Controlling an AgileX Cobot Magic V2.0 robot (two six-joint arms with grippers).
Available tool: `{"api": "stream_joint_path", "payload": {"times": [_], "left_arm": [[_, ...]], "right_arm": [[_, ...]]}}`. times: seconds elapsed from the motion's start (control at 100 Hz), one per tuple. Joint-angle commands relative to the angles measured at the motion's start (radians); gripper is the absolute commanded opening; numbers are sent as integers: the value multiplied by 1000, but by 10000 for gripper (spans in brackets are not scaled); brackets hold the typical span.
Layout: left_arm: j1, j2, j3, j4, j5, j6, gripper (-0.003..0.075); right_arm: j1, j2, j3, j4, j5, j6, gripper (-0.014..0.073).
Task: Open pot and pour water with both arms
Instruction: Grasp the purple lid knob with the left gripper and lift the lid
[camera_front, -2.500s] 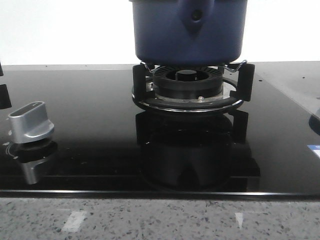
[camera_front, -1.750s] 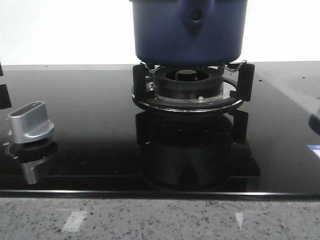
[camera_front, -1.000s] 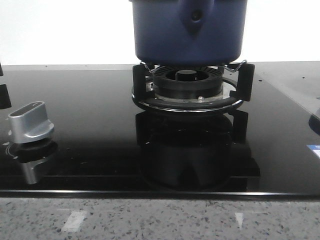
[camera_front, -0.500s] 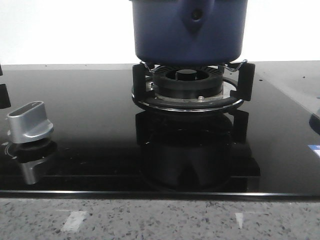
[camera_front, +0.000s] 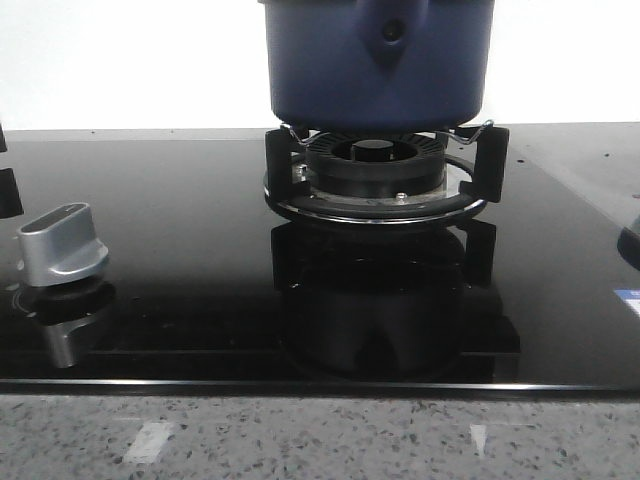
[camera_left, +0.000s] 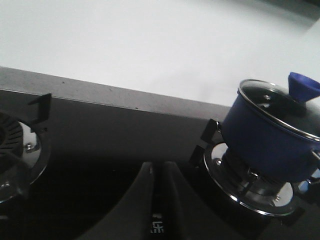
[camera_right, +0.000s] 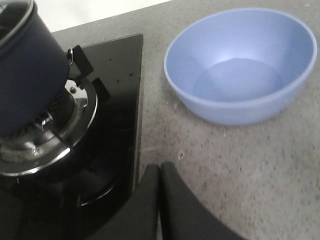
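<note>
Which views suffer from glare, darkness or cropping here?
Front view: glossy black glass cooktop mirrors the burner, white background blown out, dark-blue round pot cropped at the top. Left wrist view: dim and soft, the glass lid catching highlights. Right wrist view: evenly lit, light-blue plastic bowl clear.

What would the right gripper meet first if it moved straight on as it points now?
Probably bare counter; farther on, the bowl sits slightly to one side. The right gripper is shut; depth is unclear.

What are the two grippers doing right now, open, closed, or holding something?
Left gripper: closed, holding nothing.
Right gripper: closed, holding nothing.
</note>
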Motion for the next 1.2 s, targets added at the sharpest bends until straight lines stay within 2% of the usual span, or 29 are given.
{"api": "stream_joint_path", "payload": {"times": [0.0,0.09,0.14,0.19,0.31,0.38,0.52,0.81,0.91,1.19], "left_arm": [[-3,118,-101,-91,18,95,-19],[-3,199,-153,-222,62,266,4],[-3,250,-175,-321,99,383,57],[-3,294,-196,-431,132,492,141],[-3,401,-234,-682,219,738,428],[-3,466,-256,-793,283,860,529],[-19,606,-324,-940,421,1039,512],[-237,910,-576,-965,400,1256,491],[-287,1014,-678,-965,358,1268,491],[-343,1225,-910,-965,359,1274,505]], "right_arm": [[-1,78,-88,-8,-42,-19,-46],[-1,104,-108,8,-42,-81,-28],[1,106,-108,22,-42,-107,30],[6,106,-108,27,-42,-112,111],[22,106,-108,27,-44,-112,351],[22,106,-108,27,-44,-117,421],[22,106,-108,27,-44,-132,423],[22,106,-108,24,-44,-132,423],[22,106,-108,15,-38,-132,423],[22,106,-108,3,-17,-132,423]]}}
